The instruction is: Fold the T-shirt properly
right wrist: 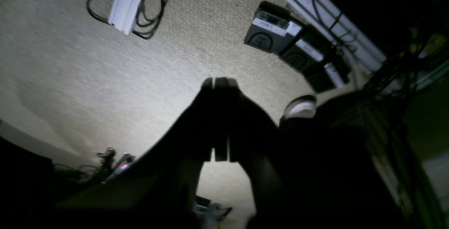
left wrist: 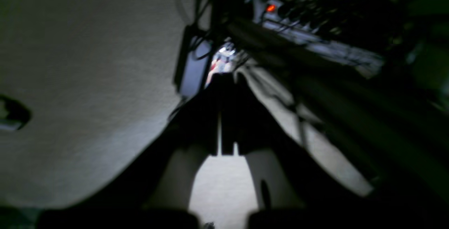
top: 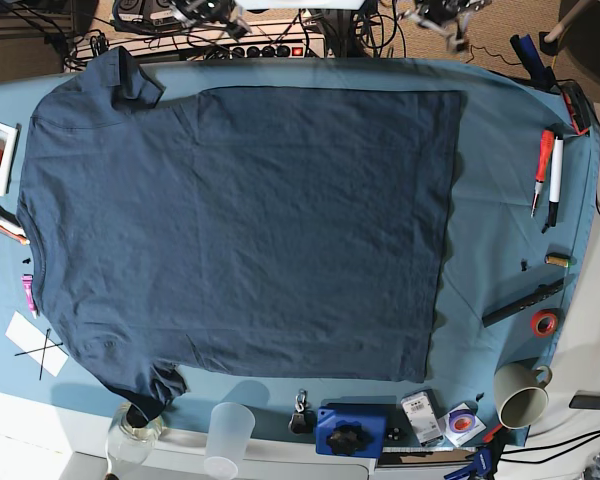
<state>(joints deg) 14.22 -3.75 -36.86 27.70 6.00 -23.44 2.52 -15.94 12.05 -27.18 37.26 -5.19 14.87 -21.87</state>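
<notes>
Because the large plain navy cotton T-shirt (top: pixel 240 230) lies flat and unfolded across the teal-clothed worktop (top: pixel 500 240), both arms must come down from the far edge. The left tool (left wrist: pixel 224 78) and right tool (right wrist: pixel 221 81) are clamped shut, holding nothing. A grab might snag the cloth beneath, or sweep the pens (top: pixel 548 180) at the right.

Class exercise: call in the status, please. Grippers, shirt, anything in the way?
Left gripper shut, right gripper shut, both empty, off the table. T-shirt flat, unfolded. Nothing on it.

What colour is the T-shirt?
Dark navy blue, plain; the T-shirt shows best in the base view.
</notes>
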